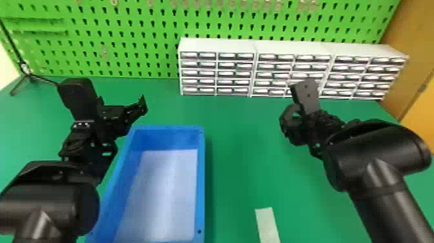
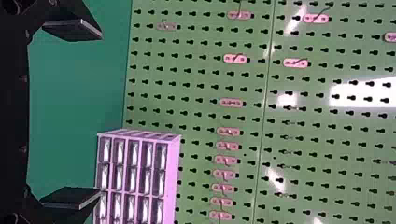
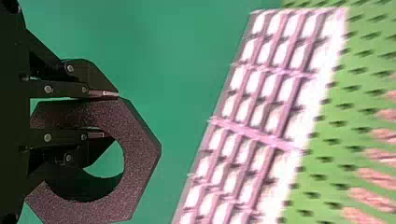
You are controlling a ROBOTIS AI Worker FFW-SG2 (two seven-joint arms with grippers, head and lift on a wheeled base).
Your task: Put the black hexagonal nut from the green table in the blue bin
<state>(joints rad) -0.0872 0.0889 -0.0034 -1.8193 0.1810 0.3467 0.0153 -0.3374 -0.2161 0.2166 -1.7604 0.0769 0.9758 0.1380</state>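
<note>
Pinched black hex. nut [image 3: 140,163] in R gripper [image 1: 300,121] over green table [image 1: 239,129]. Pressed both fingers onto one side of nut's ring, w/ one finger thru center hole & other against outer edge. Presented nut's broad, flat face to R wrist cam., w/ opp. side of ring jutting free of grip.

Held nut outside blue bin [image 1: 201,181], off to bin's R & well apart from it. Reached in w/ R arm from lower R of head view.

Spread L gripper [image 1: 121,103] wide, fingers well apart, nr bin's far L corner. Brought L arm in from lower L.

Had bin open-topped on tabletop, w/ whitish floor & blue walls, longer front to back than across. Placed pale strip [image 1: 267,226] on table nr front, to R of bin, running roughly front to back.

Lined up white drawer cabinets [image 1: 213,45] side by side at rear, center to R, in front of upright green pegboard [image 1: 129,19]. Stood black tripod [image 1: 29,76] at far L, legs splayed, by pegboard.
</note>
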